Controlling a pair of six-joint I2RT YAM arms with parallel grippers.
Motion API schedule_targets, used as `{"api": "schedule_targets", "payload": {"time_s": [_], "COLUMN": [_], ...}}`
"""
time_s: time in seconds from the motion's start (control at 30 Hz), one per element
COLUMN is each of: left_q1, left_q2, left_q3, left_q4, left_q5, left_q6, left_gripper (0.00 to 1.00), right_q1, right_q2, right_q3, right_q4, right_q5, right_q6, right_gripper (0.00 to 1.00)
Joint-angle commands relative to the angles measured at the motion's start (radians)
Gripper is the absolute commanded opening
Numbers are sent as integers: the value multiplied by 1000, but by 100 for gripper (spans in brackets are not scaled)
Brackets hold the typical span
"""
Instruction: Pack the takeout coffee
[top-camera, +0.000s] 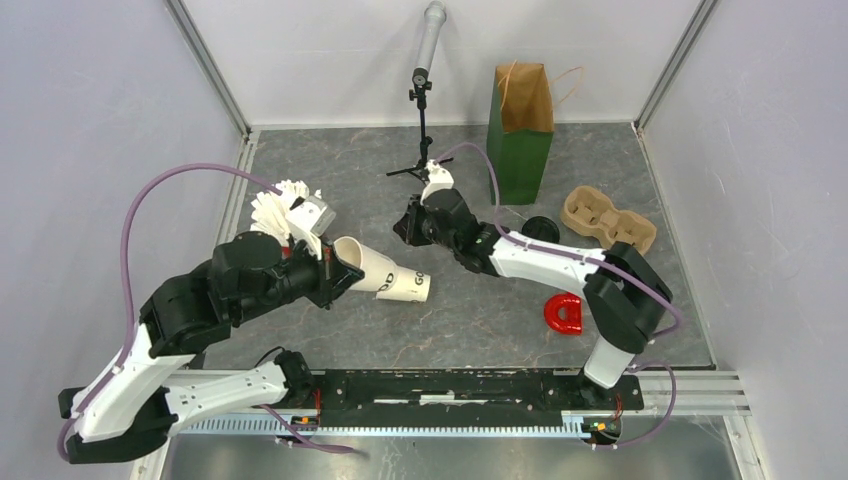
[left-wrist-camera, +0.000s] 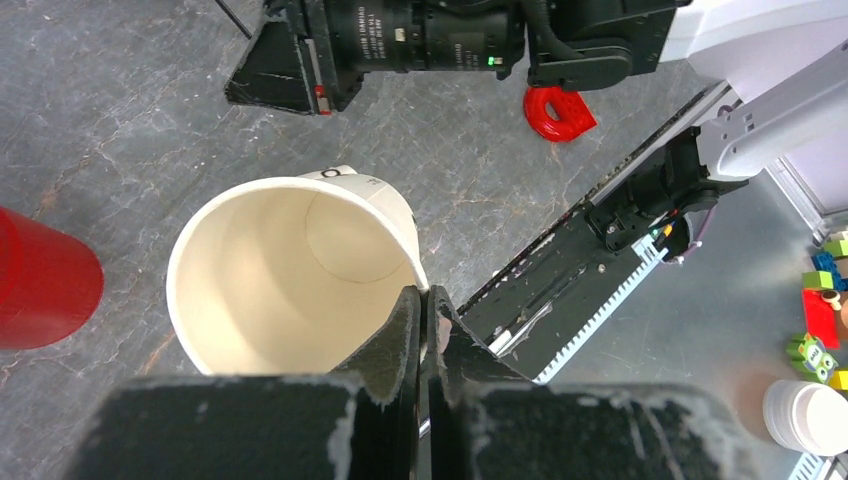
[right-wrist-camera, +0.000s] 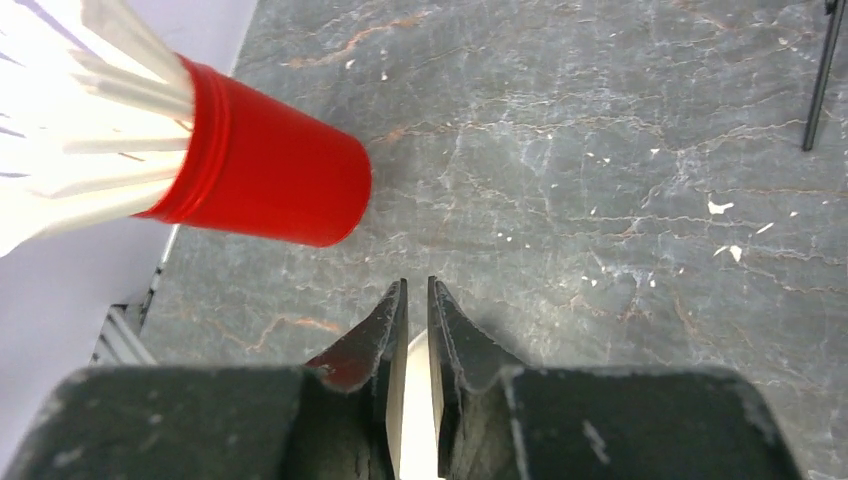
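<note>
I'm gripping the lidless coffee cup (top-camera: 385, 275) by its rim, well left of the green bag (top-camera: 520, 135) and nearer my bases.

My left pincer (left-wrist-camera: 425, 300) is clamping the paper rim, one finger inside and one outside, with the cup tipped on its side. The black lid (top-camera: 540, 228) is lying just in front of the bag. My right pincer (right-wrist-camera: 417, 290), between cup and bag, is holding nothing, its fingers slightly apart. I'm judging it best to be turning the cup upright first and squeezing lightly, since the rim crushes easily, before lidding and bagging.
</note>
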Motion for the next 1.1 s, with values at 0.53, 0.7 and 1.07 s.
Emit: {"api": "schedule_targets", "payload": {"time_s": [0.53, 0.7, 1.07], "left_q1": [-4, -9, -45], "left_q2": [153, 304, 596], "left_q3": [-108, -191, -230], "left_q4": [128, 279, 484], "left_q5": [137, 186, 172], "left_q6": [-12, -25, -41], "left_gripper": [2, 2, 2], "right_q1": [-41, -87, -89], "right_q2": [-394, -691, -1004], "right_q3": [-145, -306, -412], "right_q4": [-344, -359, -394], "right_q5": [392, 457, 519], "right_q6": [-185, -190, -231], "right_gripper": [65, 82, 92]}}
